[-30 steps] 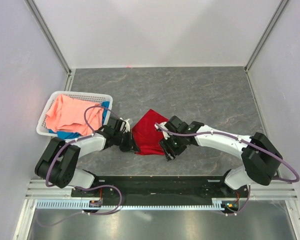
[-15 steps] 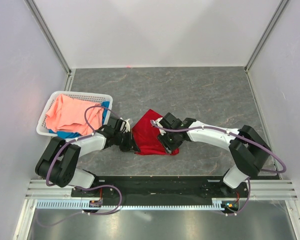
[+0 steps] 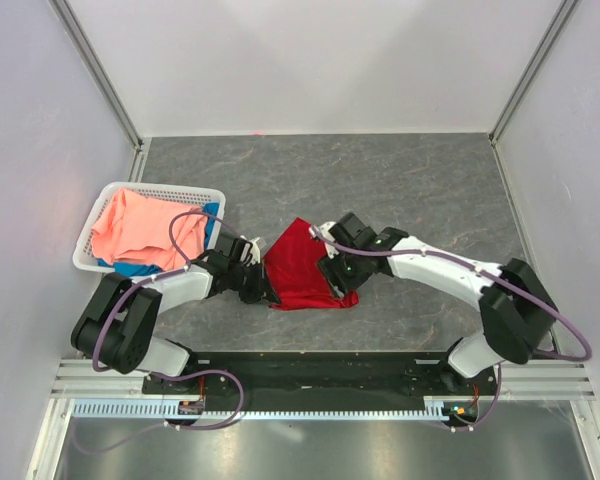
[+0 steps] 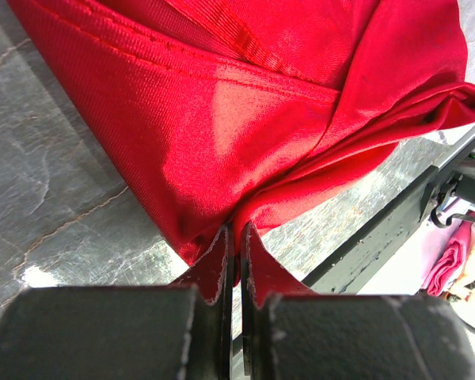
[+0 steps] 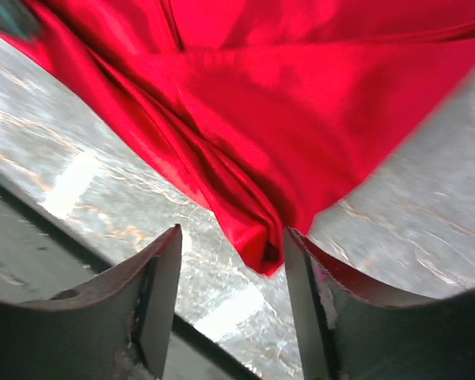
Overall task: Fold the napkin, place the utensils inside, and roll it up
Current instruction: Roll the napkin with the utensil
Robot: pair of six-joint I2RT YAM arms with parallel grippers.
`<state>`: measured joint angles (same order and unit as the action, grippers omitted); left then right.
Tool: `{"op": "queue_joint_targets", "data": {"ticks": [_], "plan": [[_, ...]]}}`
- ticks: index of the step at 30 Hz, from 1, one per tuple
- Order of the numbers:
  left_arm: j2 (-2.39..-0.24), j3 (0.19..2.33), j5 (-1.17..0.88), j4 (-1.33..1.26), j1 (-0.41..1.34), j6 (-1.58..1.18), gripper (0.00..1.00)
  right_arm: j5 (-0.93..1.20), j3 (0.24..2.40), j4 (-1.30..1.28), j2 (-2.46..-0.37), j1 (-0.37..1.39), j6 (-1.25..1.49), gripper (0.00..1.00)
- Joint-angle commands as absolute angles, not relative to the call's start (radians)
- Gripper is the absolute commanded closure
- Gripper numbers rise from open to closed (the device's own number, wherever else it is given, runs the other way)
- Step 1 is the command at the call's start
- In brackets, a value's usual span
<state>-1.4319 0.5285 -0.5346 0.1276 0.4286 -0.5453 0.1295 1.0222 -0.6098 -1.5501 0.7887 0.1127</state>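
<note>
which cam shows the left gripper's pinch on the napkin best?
Left wrist: the left gripper is shut on a napkin corner, close up and unobstructed. Top external shows the whole napkin, but the pinch is too small to make out. Right wrist shows much of the napkin but just the left gripper's tip, with another corner between the open right gripper fingers.

Bright even light, glare on table [image 5: 71, 186], sheen on napkin [image 4: 245, 119], right wrist view blurred

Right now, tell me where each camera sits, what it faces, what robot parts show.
Top external: above, behind the bases, looking down at the table; both arms show.
Left wrist: on the left arm, facing the napkin, left gripper shut on it.
Right wrist: on the right arm, facing it through the open right gripper.
All share the napkin.
</note>
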Motion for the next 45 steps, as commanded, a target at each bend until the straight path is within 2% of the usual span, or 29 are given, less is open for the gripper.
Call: {"op": "queue_joint_targets", "data": {"ticks": [1, 9, 23, 26, 31, 37, 40, 44, 45], "plan": [[-1.445, 0.548, -0.522, 0.153, 0.422, -0.505, 0.98, 0.162, 1.068, -0.667, -1.45, 0.716, 0.153, 0.35], [-1.448, 0.549, -0.525, 0.153, 0.423, -0.503, 0.98, 0.204, 1.008, -0.715, -1.499, 0.623, 0.161, 0.31], [-1.457, 0.554, -0.532, 0.153, 0.423, -0.502, 0.98, 0.351, 1.038, -0.701, -1.643, 0.566, 0.132, 0.4], [-1.457, 0.555, -0.532, 0.153, 0.423, -0.5, 0.98, 0.357, 1.045, -0.704, -1.669, 0.56, 0.132, 0.45], [-1.46, 0.555, -0.535, 0.153, 0.423, -0.499, 0.98, 0.38, 1.075, -0.722, -1.713, 0.545, 0.137, 0.61], [-1.453, 0.551, -0.549, 0.14, 0.423, -0.497, 0.98, 0.416, 1.135, -0.778, -1.779, 0.526, 0.146, 0.73], [-1.451, 0.552, -0.551, 0.135, 0.428, -0.497, 0.98, 0.419, 1.166, -0.805, -1.812, 0.519, 0.164, 0.82], [-1.453, 0.551, -0.552, 0.129, 0.442, -0.495, 0.98, 0.431, 1.215, -0.862, -1.859, 0.506, 0.176, 1.0], [-1.451, 0.549, -0.549, 0.127, 0.448, -0.494, 0.98, 0.436, 1.232, -0.873, -1.88, 0.503, 0.176, 1.0]]}}
